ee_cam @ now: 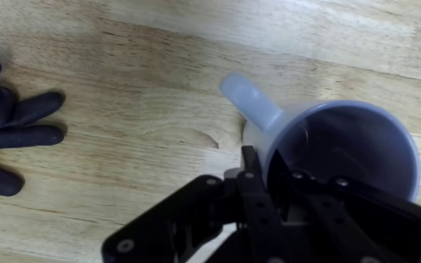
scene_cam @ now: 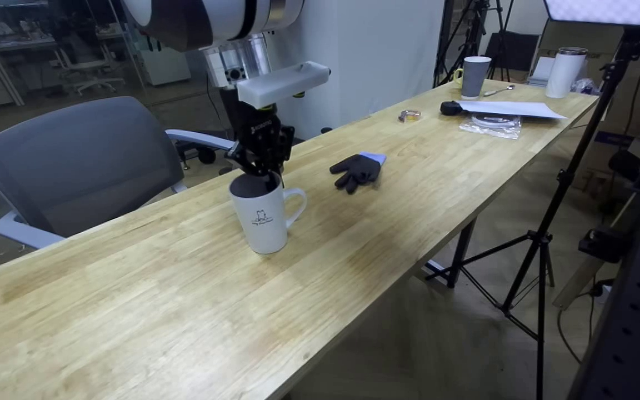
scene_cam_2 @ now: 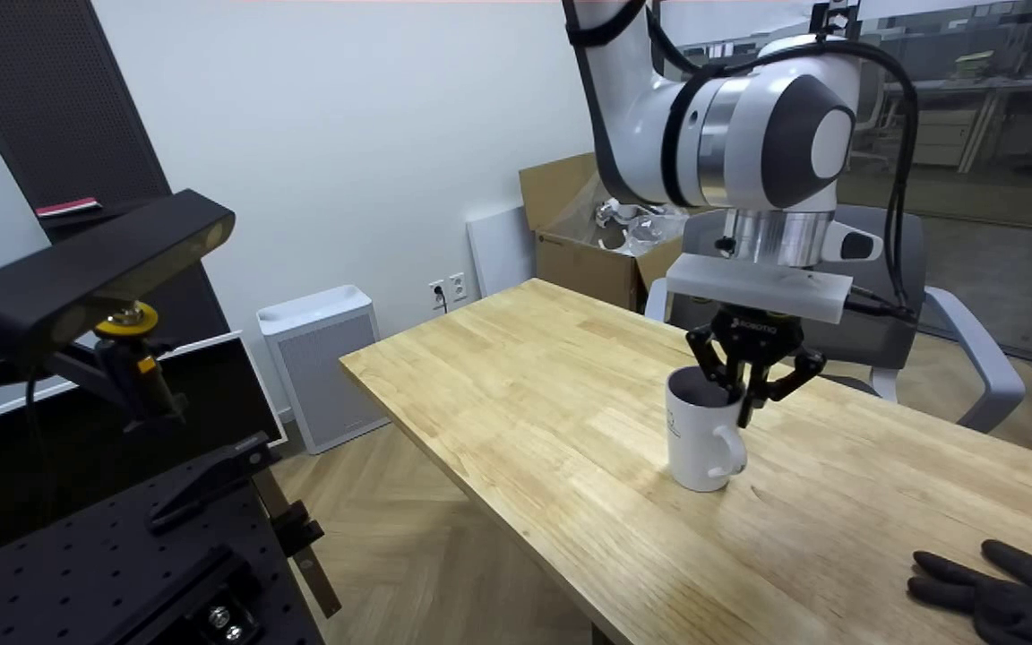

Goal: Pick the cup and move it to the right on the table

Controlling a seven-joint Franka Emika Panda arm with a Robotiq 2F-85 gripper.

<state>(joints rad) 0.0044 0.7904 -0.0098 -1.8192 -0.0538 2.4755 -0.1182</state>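
Note:
The cup is a white mug with a dark inside and a small drawing. It stands upright on or just above the light-wood table [scene_cam: 131,300], and I cannot tell which. It shows in both exterior views [scene_cam: 264,222] [scene_cam_2: 695,439] and in the wrist view [ee_cam: 371,153]. Its handle points towards the glove. My gripper [scene_cam: 275,180] is at the cup's rim near the handle, also seen in an exterior view [scene_cam_2: 742,408]. In the wrist view the gripper [ee_cam: 261,160] has one finger inside the cup and one outside, shut on the wall.
A dark glove [scene_cam: 358,171] lies on the table beyond the handle side. Farther along are a tape roll [scene_cam: 409,115], papers [scene_cam: 509,108], a grey cup [scene_cam: 474,78] and a white tumbler [scene_cam: 565,72]. A chair [scene_cam: 81,161] stands against the table's long edge.

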